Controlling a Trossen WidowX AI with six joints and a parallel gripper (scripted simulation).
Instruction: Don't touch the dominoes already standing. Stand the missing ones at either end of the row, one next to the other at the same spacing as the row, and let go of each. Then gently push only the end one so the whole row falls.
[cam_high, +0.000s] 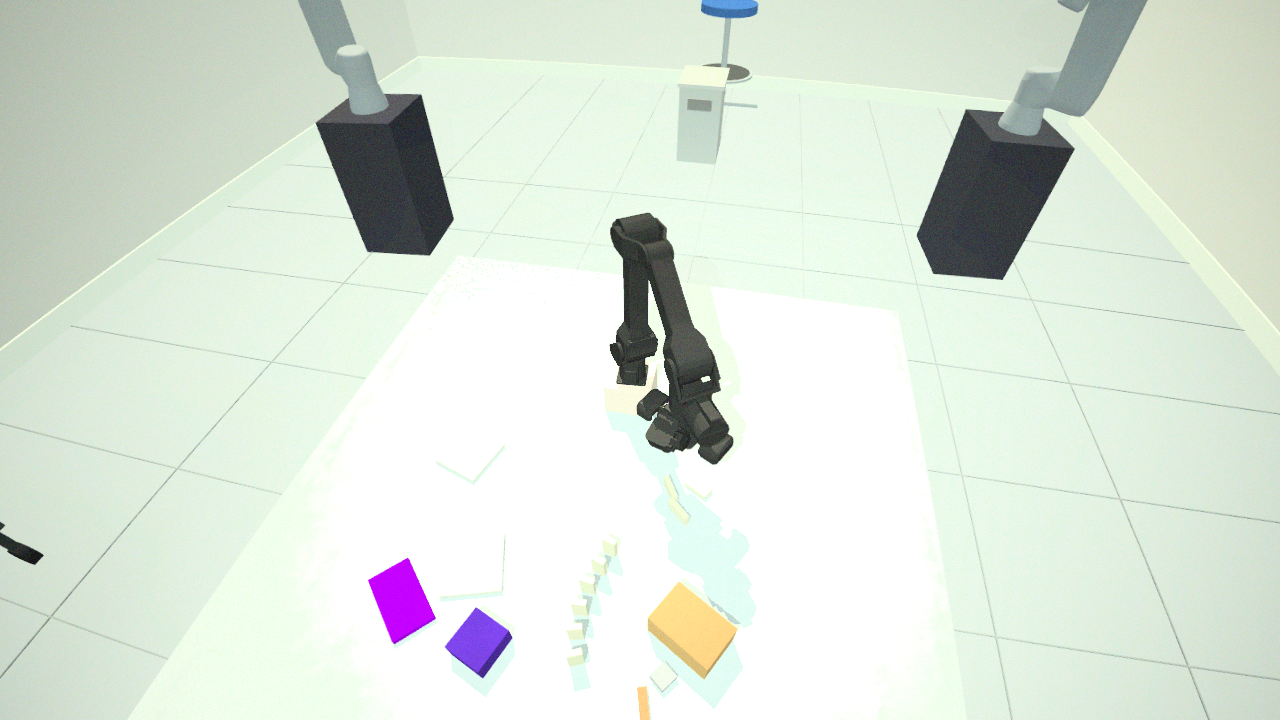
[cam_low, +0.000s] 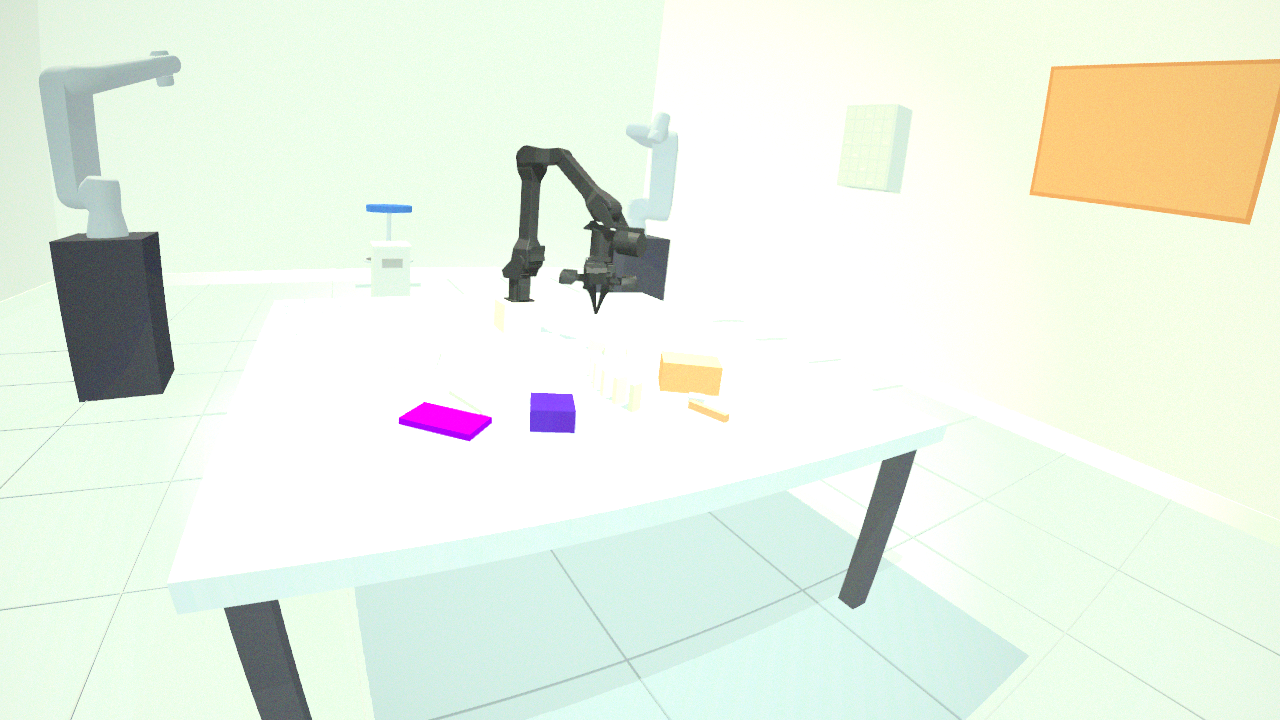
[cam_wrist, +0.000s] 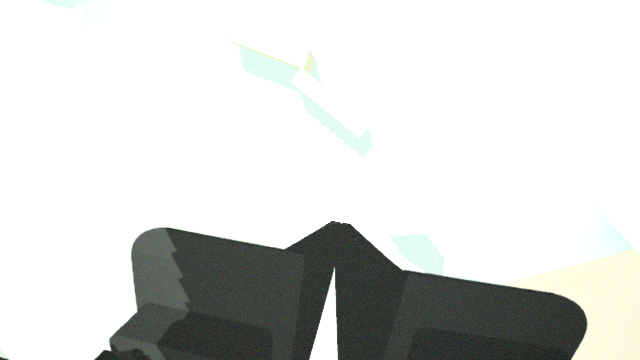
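Several cream dominoes stand in a curved row, its far end at one domino (cam_high: 610, 546) and its near end at another (cam_high: 575, 658) (cam_low: 635, 395). Three loose cream pieces lie near each other beyond the row's far end: one piece (cam_high: 671, 487), a second piece (cam_high: 680, 510) and a third piece (cam_high: 699, 490). In the wrist view their pale faces almost merge with the table. My gripper (cam_low: 596, 309) (cam_wrist: 339, 232) points down above the table with its fingertips together, shut and empty. In the top view its fingertips are hidden by its own body.
An orange box (cam_high: 691, 626) (cam_low: 690, 374) stands right of the row, with an orange strip (cam_high: 643, 702) (cam_low: 708, 411) and a small pale block (cam_high: 663, 677) nearby. A violet block (cam_high: 478, 640) (cam_low: 552, 413) and a magenta slab (cam_high: 401, 600) (cam_low: 444, 420) lie left of the row.
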